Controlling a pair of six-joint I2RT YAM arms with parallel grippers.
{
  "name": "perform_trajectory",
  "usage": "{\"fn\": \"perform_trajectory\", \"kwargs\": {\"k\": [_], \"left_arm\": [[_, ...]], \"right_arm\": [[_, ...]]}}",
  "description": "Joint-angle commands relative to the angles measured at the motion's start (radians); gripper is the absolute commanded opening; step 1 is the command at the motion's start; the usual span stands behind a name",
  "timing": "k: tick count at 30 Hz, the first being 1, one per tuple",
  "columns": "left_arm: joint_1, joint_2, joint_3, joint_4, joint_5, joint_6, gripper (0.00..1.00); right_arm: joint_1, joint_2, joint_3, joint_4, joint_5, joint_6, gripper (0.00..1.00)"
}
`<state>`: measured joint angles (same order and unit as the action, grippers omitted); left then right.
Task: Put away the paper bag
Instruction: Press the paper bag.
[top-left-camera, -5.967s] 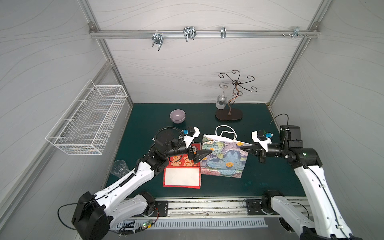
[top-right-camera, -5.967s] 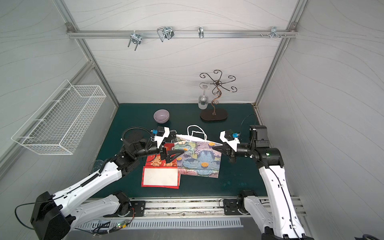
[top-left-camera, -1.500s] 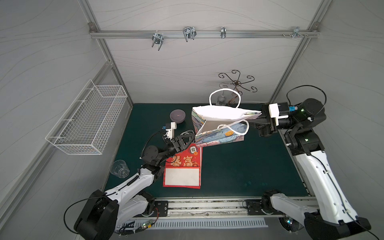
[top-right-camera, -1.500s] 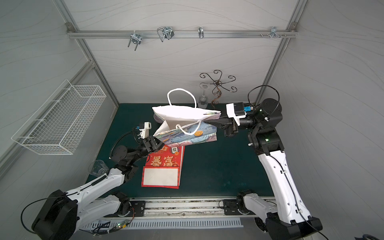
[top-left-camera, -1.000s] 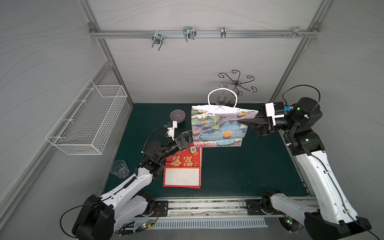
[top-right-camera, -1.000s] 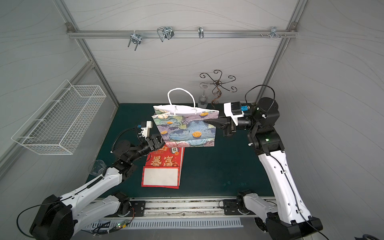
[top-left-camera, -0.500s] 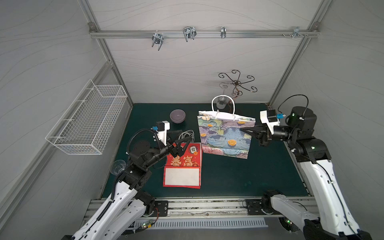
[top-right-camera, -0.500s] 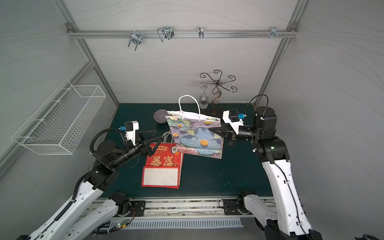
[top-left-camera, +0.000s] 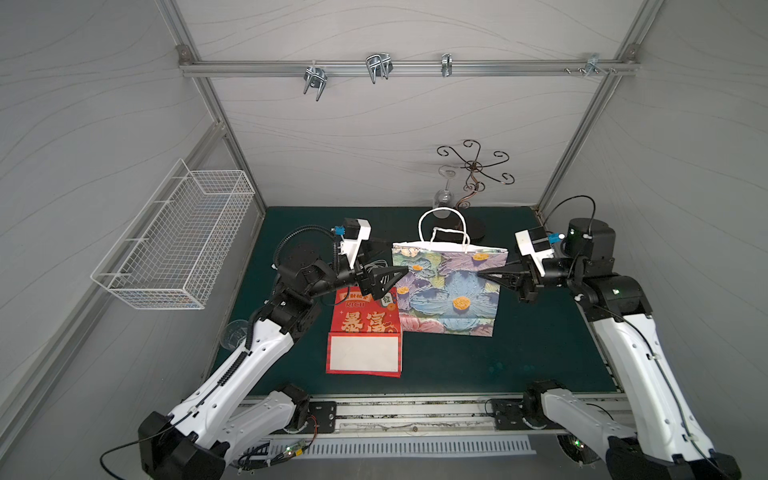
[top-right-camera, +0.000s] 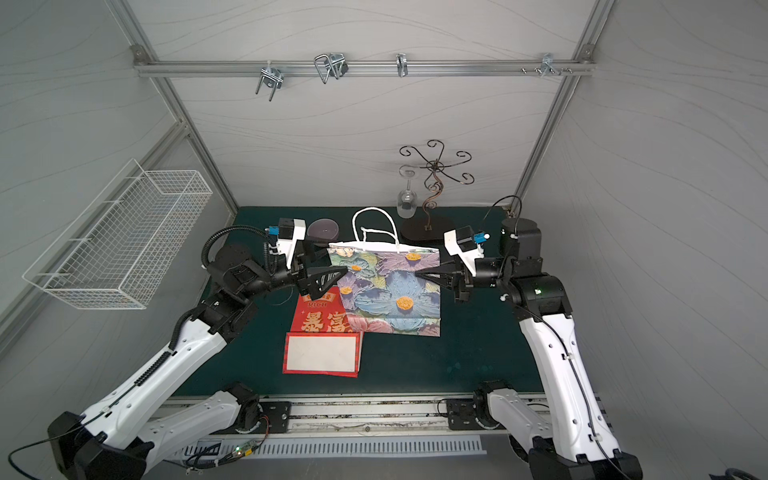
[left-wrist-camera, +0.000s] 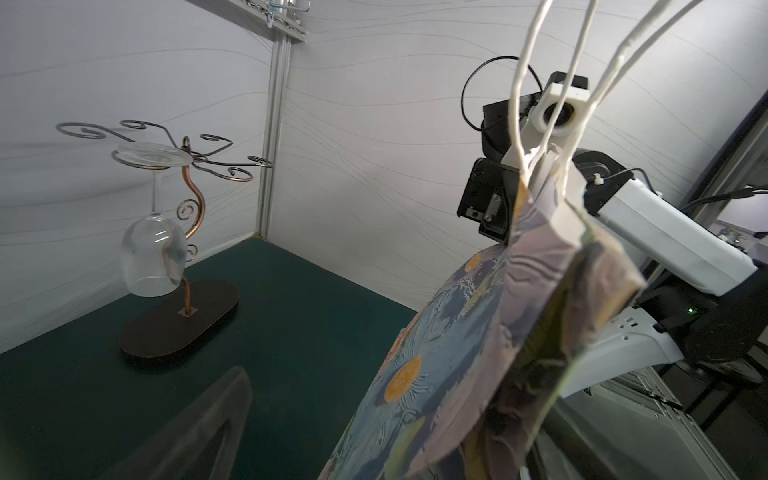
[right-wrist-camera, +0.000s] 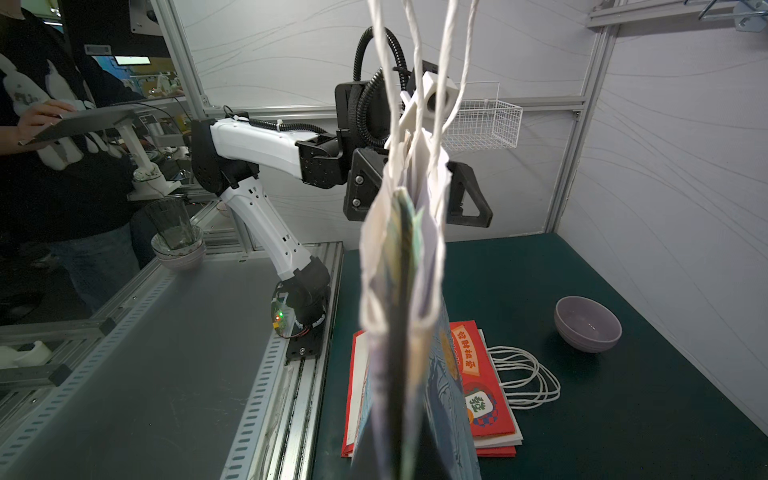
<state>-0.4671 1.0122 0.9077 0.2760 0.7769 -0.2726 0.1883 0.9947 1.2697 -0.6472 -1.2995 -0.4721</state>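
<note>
Jaws: left gripper (top-left-camera: 388, 279) spread wide beside the bag (top-left-camera: 449, 291), right gripper (top-left-camera: 488, 275) pinching its edge; light, floppy paper, best taken by its handles (top-left-camera: 442, 224).

The red bag (top-left-camera: 365, 328) lying flat on the table has the word "RICH" near its top edge and big gold Chinese characters under it. In the right wrist view, a small tile picture on this bag carries one green Chinese character.
</note>
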Motion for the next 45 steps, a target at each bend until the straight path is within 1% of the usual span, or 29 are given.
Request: {"fn": "perform_trajectory", "kwargs": {"k": [1,3,4,7,14,16,20,23,24,26,27,29,32,34,35,37,41,42,43,44,45], "left_arm": [[0.005,0.028,0.054,0.207,0.128,-0.075,0.99],[0.005,0.047,0.062,0.219,0.173,-0.093,0.95],[0.006,0.055,0.066,0.222,0.193,-0.100,0.92],[0.005,0.069,0.059,0.239,0.219,-0.120,0.75],[0.006,0.096,0.054,0.273,0.253,-0.149,0.43],[0.005,0.100,0.056,0.287,0.251,-0.152,0.27],[0.005,0.104,0.065,0.302,0.250,-0.173,0.00],[0.005,0.104,0.066,0.300,0.248,-0.183,0.00],[0.005,0.104,0.064,0.294,0.246,-0.180,0.00],[0.005,0.103,0.057,0.279,0.240,-0.172,0.00],[0.006,0.103,0.051,0.279,0.237,-0.173,0.00],[0.005,0.101,0.041,0.285,0.232,-0.178,0.00],[0.005,0.099,0.030,0.292,0.229,-0.184,0.00],[0.006,0.099,0.027,0.294,0.223,-0.186,0.00],[0.005,0.101,0.026,0.294,0.222,-0.187,0.00],[0.005,0.103,0.028,0.293,0.220,-0.186,0.00],[0.006,0.098,0.024,0.290,0.191,-0.186,0.00],[0.005,0.093,0.023,0.282,0.174,-0.188,0.04],[0.005,0.090,0.023,0.276,0.161,-0.188,0.19],[0.005,0.083,0.023,0.274,0.144,-0.193,0.36],[0.006,0.075,0.022,0.277,0.130,-0.200,0.49]], "right_arm": [[-0.003,0.019,-0.001,0.000,-0.062,-0.014,0.00],[-0.003,0.028,-0.001,0.011,-0.061,-0.007,0.00],[-0.003,0.030,-0.001,0.019,-0.060,-0.004,0.00],[-0.003,0.037,-0.003,0.035,-0.056,0.009,0.00],[0.000,0.045,-0.016,0.068,-0.052,0.042,0.00],[0.000,0.045,-0.017,0.065,-0.051,0.041,0.00],[0.000,0.043,-0.020,0.052,-0.044,0.040,0.00],[0.000,0.039,-0.016,0.060,-0.046,0.051,0.00],[0.000,0.036,-0.012,0.071,-0.049,0.061,0.10],[0.000,0.030,-0.003,0.111,-0.052,0.095,0.22],[0.000,0.028,-0.001,0.149,-0.048,0.127,0.30],[0.000,0.021,0.009,0.221,-0.040,0.189,0.34],[0.002,0.022,0.024,0.297,-0.032,0.256,0.31],[0.014,0.028,0.035,0.309,-0.026,0.272,0.24],[0.021,0.031,0.038,0.306,-0.021,0.269,0.19],[0.032,0.036,0.032,0.304,-0.007,0.265,0.00],[0.033,0.029,0.016,0.304,0.028,0.257,0.00],[0.032,0.024,0.012,0.304,0.034,0.256,0.00],[0.032,0.022,0.010,0.304,0.037,0.256,0.00],[0.033,0.018,0.007,0.300,0.037,0.255,0.00],[0.033,0.018,0.005,0.292,0.038,0.250,0.00]]}}
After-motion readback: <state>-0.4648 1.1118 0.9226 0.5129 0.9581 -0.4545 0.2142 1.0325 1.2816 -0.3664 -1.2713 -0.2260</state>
